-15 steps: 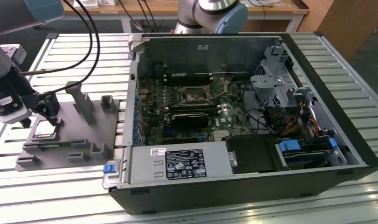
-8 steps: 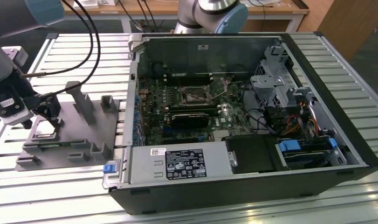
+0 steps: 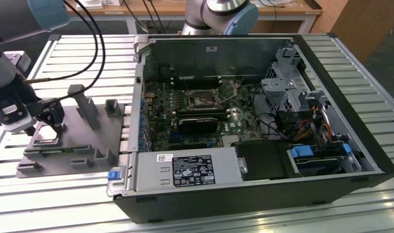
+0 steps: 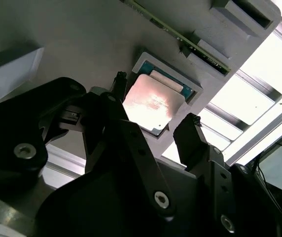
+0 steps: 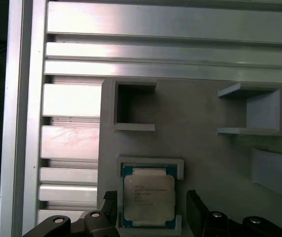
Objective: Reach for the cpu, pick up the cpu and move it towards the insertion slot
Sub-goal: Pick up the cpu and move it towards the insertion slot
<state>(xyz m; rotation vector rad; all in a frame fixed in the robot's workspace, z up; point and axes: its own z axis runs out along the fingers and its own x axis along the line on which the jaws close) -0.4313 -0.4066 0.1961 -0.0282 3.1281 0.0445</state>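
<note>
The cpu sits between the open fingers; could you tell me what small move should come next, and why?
Probably lower slightly and close. In the first wrist view the gripper is open, its fingers flanking the cpu with gaps on both sides, and the cpu lies seated in its grey fixture pocket.

Cpu [image 5: 149, 197]: small flat square chip with a pale silver metal lid bearing print and a thin blue-green rim around it. It lies flat, lid up, seated in a shallow framed pocket near one edge of the grey fixture plate [image 5: 205, 163], not lifted. In the second wrist view the lid [image 4: 153, 103] glares bright under the light.

Insertion slot [image 3: 202, 99]: square black socket in a silvery metal frame with a dark centre. It lies flat on the motherboard [image 3: 183, 141] inside the open computer case [image 3: 352, 73], well apart from the fixture plate and toward the exterior view's right of it.
</note>
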